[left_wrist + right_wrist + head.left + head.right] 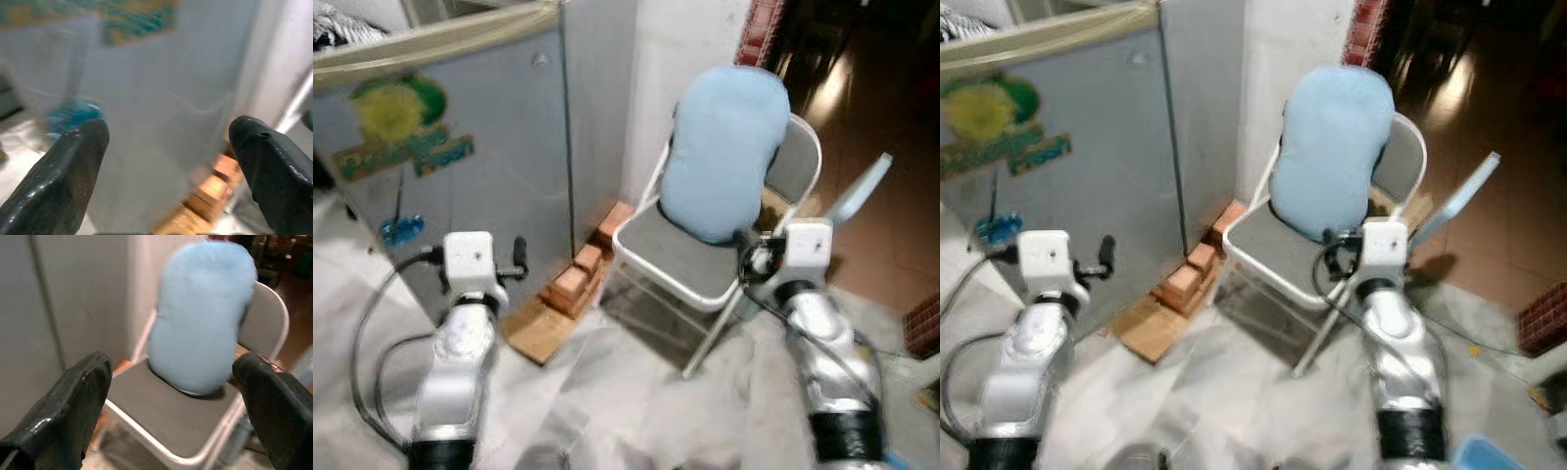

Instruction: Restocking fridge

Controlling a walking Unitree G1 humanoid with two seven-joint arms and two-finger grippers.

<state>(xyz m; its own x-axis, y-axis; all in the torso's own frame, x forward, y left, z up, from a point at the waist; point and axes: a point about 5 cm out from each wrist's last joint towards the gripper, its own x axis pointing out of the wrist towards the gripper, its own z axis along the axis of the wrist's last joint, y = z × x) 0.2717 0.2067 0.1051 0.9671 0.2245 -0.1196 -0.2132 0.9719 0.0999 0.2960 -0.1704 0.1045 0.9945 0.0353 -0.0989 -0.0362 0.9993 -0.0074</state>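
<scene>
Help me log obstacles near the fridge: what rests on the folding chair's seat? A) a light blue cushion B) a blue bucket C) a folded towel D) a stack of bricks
A: a light blue cushion stands on the grey seat of the folding chair, leaning against its backrest; the bricks lie on the floor beside the fridge.
</scene>
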